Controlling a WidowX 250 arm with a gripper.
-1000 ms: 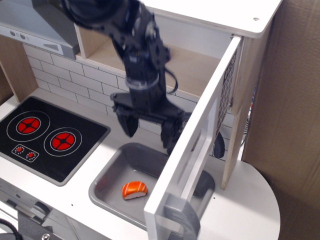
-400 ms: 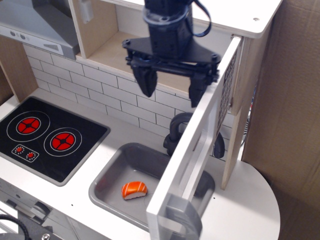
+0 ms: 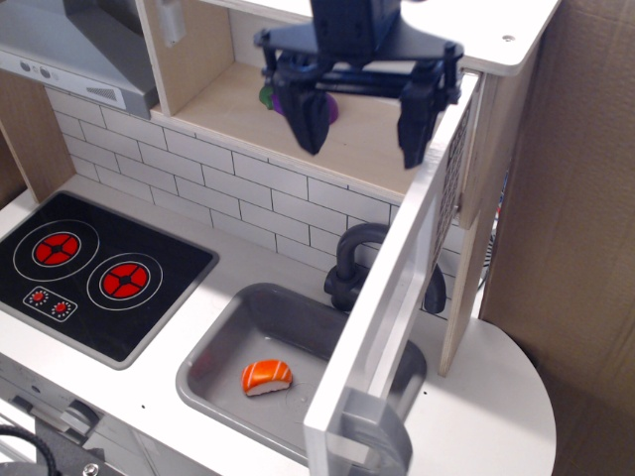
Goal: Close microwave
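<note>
The microwave [image 3: 218, 109] is a pale wooden box at the top of the toy kitchen, standing open. Its wide white door [image 3: 397, 297] swings out toward me, hinged at the right, with a grey bar handle [image 3: 362, 441] at its near end. My black gripper [image 3: 362, 129] hangs in front of the open cavity, just left of the door's hinge end. Its jaws are spread wide and hold nothing. One fingertip [image 3: 415, 149] is close to the door's inner face. A purple and green object [image 3: 273, 99] lies inside the cavity behind the gripper.
A grey sink [image 3: 223, 372] holds an orange sushi piece [image 3: 267, 376]. A black faucet [image 3: 352, 263] stands behind it. A black stove [image 3: 94, 273] with red burners is at left. A grey range hood [image 3: 69, 50] is at top left. Cardboard [image 3: 585, 248] stands at right.
My gripper has risen from low over the sink to the level of the microwave cavity and shifted right toward the door. The door has swung slightly further.
</note>
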